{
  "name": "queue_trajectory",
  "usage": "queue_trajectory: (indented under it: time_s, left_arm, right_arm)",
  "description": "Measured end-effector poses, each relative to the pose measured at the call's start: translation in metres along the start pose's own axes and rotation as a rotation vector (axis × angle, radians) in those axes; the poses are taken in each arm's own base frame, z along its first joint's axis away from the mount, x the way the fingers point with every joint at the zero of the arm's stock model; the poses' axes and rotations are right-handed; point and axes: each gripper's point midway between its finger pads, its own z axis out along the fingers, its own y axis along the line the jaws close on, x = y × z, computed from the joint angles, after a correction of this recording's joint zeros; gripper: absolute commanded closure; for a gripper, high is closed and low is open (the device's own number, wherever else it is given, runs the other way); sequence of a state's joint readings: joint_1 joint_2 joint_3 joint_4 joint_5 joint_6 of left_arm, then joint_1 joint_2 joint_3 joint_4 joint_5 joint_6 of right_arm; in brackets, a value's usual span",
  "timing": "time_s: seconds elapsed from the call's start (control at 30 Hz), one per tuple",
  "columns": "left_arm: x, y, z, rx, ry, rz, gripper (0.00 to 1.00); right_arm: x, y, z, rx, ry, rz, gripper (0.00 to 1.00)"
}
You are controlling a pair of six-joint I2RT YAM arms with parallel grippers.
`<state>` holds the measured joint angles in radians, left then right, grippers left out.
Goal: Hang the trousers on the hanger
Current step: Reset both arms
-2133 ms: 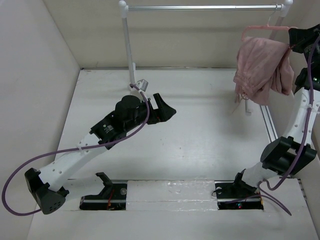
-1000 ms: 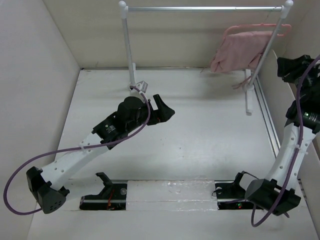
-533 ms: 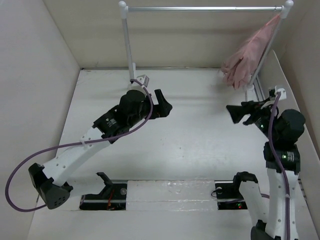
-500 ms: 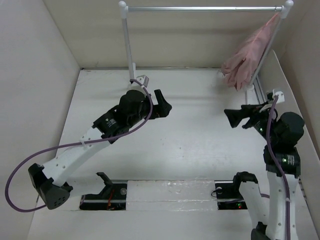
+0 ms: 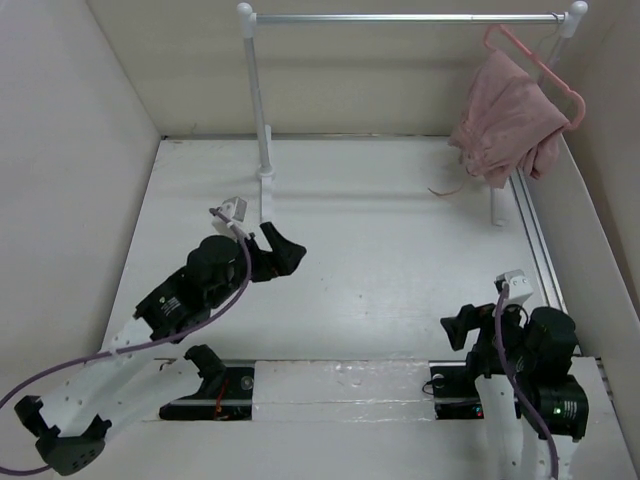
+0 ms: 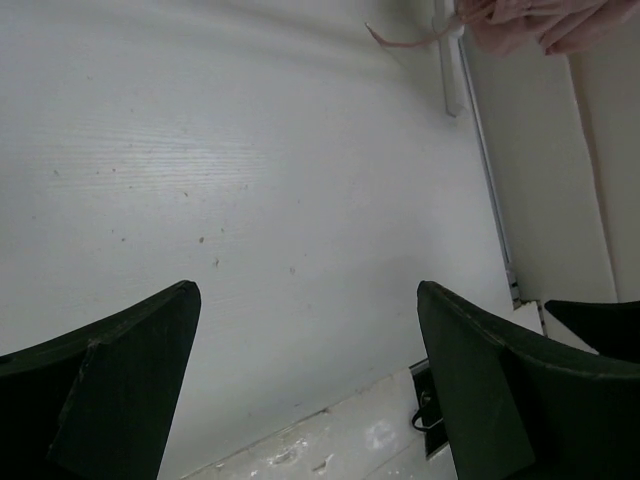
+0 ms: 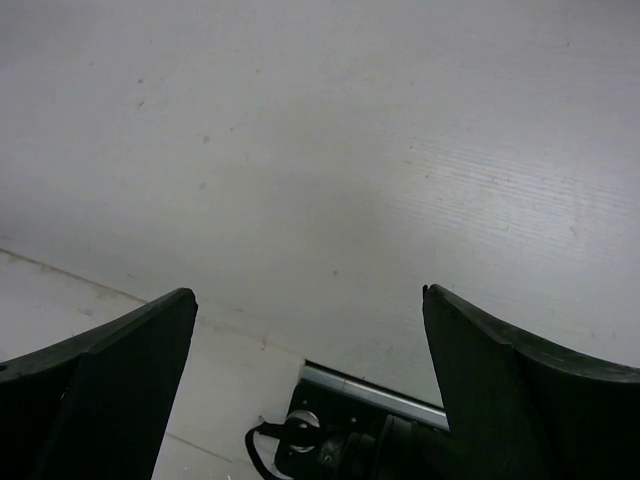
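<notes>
The dusty-pink trousers [image 5: 508, 125] hang bunched over the thin pink hanger [image 5: 548, 78], whose hook sits on the rail's bar at the far right. In the left wrist view the trousers [image 6: 530, 14] and their drawstring [image 6: 405, 42] show at the top right. My left gripper [image 5: 284, 251] is open over the bare table left of centre, with nothing between its fingers [image 6: 120, 385]. Low by its own base at the near right, my right gripper [image 5: 456, 331] is also open and empty, its fingers [image 7: 510, 395] far from the trousers.
The garment rail's metal bar [image 5: 400, 17] spans the back between a white left post [image 5: 256, 100] and a right post with its foot [image 5: 497, 208]. White walls close in the left, back and right. The arm bases [image 5: 470, 388] sit in slots at the near edge.
My right arm has pulled back from the rail down to its base, its jaws opening wider. The left arm has drawn back toward the near edge. The trousers have swung round on the hanger.
</notes>
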<state>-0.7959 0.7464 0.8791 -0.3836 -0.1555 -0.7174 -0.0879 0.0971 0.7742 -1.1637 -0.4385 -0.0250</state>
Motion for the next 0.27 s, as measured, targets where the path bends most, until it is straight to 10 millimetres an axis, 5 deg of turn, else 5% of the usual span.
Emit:
queue_trajectory:
  time_s: [0.27]
  left_arm:
    - [0.008,0.011,-0.023,0.030,-0.032,-0.100,0.14]
  right_arm:
    - [0.012,-0.001,0.003,-0.001,0.079,0.033,0.00]
